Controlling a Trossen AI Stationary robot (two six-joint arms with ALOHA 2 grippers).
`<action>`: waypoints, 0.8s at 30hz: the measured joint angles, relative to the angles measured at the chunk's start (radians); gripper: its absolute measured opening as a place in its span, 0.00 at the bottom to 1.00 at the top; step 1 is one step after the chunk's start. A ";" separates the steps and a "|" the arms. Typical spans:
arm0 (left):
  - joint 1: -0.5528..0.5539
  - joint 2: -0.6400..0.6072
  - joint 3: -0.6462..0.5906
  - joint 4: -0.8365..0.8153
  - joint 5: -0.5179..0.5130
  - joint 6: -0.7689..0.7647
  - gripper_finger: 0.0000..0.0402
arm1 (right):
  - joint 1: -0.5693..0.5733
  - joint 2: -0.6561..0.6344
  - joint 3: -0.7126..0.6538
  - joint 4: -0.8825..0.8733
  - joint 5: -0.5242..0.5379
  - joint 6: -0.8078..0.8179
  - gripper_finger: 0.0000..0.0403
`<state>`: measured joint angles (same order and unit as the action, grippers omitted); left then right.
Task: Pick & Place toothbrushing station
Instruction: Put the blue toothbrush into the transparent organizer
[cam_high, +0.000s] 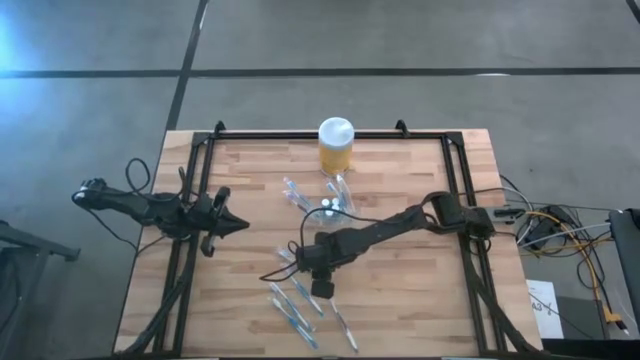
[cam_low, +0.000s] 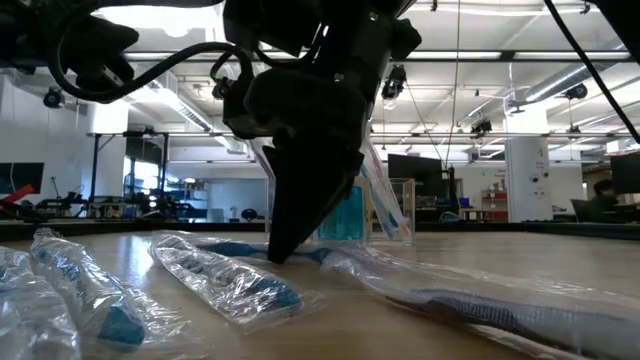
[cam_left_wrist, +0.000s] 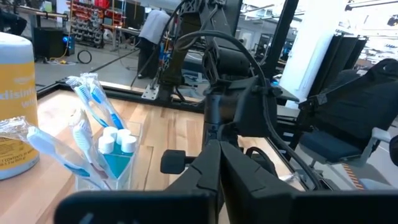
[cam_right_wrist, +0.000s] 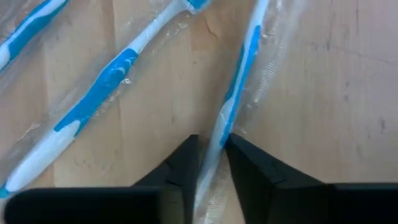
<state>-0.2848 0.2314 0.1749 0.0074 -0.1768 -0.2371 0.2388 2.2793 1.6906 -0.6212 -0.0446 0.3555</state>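
Note:
The toothbrushing station, a small clear holder (cam_high: 336, 204) with several blue-and-white toothbrushes standing in it, sits on the wooden table in front of the yellow jar (cam_high: 336, 146). It also shows in the left wrist view (cam_left_wrist: 127, 163) and, behind the gripper, in the low view (cam_low: 352, 214). My right gripper (cam_high: 322, 289) points down among wrapped toothbrushes near the table's middle and is closing on one wrapped toothbrush (cam_right_wrist: 239, 74). My left gripper (cam_high: 238, 225) waits shut and empty at the table's left side. My right gripper is about to pinch the wrapped toothbrush's blue-and-white handle (cam_right_wrist: 219, 134) between its two fingers, through the clear wrapper. The fingers come from above, pointing down, one on each side of the handle. The toothbrush lies flat on the table; the fingertips (cam_low: 281, 252) reach the tabletop.
Several more wrapped toothbrushes lie on the table near its front edge (cam_high: 295, 315) and close to the low camera (cam_low: 225, 280); another lies beside the one my right gripper is closing on. A black frame (cam_high: 200, 150) borders the table. Cables lie off the right edge (cam_high: 560, 225).

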 joint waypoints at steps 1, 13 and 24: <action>0.000 0.000 0.000 0.000 0.000 0.000 0.02 | 0.000 -0.003 0.000 0.000 0.005 -0.007 0.15; 0.000 0.000 0.000 0.001 0.000 0.002 0.04 | 0.034 -0.164 -0.014 -0.003 0.162 -0.115 0.05; 0.000 0.006 0.000 0.011 0.003 0.033 0.03 | 0.121 -0.485 -0.289 0.482 0.245 -0.345 0.05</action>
<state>-0.2848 0.2378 0.1751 0.0183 -0.1737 -0.2044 0.3595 1.7942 1.4016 -0.1387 0.2001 0.0100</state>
